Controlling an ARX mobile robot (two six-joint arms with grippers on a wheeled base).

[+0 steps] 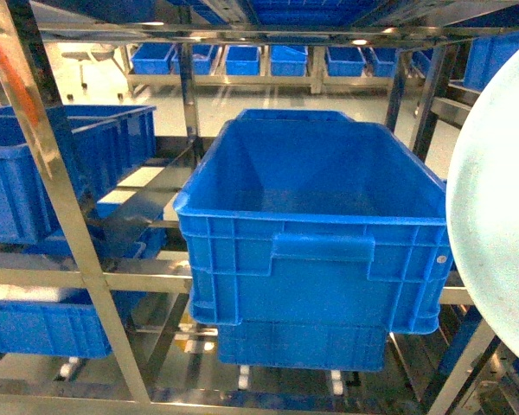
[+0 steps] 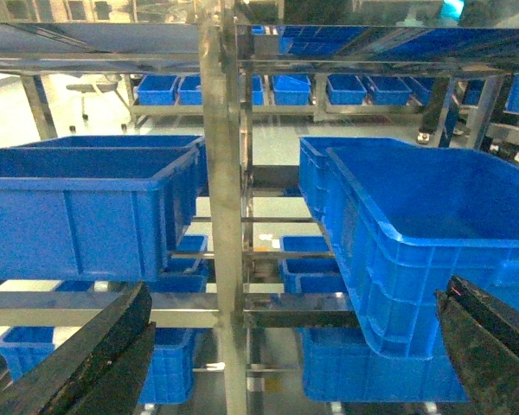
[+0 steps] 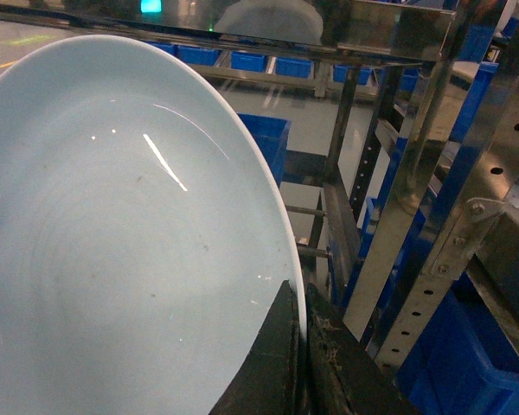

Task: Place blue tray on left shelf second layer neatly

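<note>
Rightmost in the head view, blue tray [image 1: 497,216] stands on edge, long axis near vertical, its concave glossy face [image 3: 121,259] turned toward the right wrist camera. Right gripper [image 3: 301,363] pinches its lower rim between closed fingers. Left gripper [image 2: 294,346] hangs spread, holding nothing. Beyond, a large blue crate [image 1: 316,225] sits on the steel shelf rails [image 1: 147,278]; further crates [image 1: 43,169] stand left.

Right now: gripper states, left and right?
Left gripper: open, holding nothing.
Right gripper: closed on the blue tray's rim.
</note>
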